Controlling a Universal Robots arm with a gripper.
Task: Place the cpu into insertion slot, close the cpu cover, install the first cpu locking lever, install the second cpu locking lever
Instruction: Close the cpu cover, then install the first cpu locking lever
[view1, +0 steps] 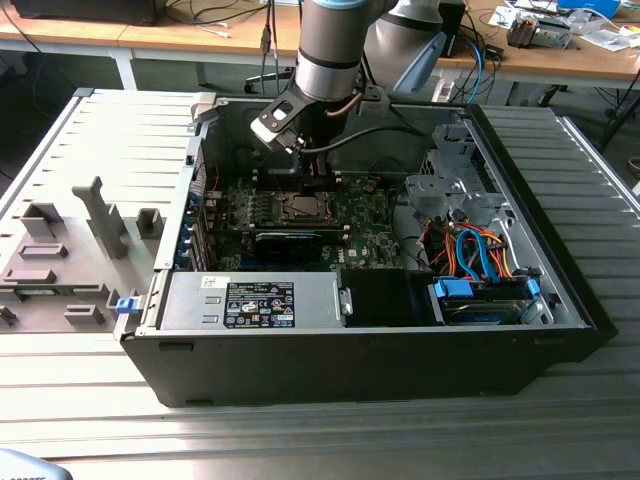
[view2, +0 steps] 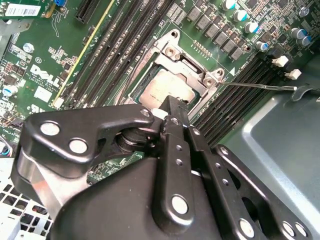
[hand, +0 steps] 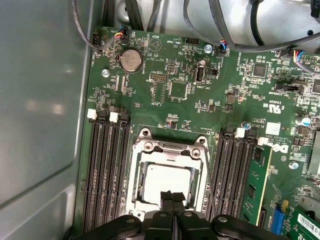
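Note:
The cpu (hand: 167, 177) shows its silvery face (view2: 167, 86) in the insertion slot (view1: 300, 207) of the green motherboard (hand: 175, 90). The cpu cover (hand: 170, 148) lies flat around it as a metal frame (view2: 175, 54). A thin wire locking lever (view2: 260, 85) sticks out from the socket's corner over the memory slots; in the first wrist view the lever (hand: 209, 180) runs beside the frame. My gripper (view2: 169, 103) is shut, its black fingertips together just above the chip's near edge, with nothing seen between them. The gripper (hand: 172, 196) hides that edge of the socket.
The open computer case (view1: 560, 300) walls in the board. Black memory slots (hand: 107, 170) flank the socket, with a green card (hand: 255, 185) in one. Orange and blue cables (view1: 470, 250) and a drive cage (view1: 450, 170) fill the exterior view's right. A grey fixture tray (view1: 70, 250) lies outside.

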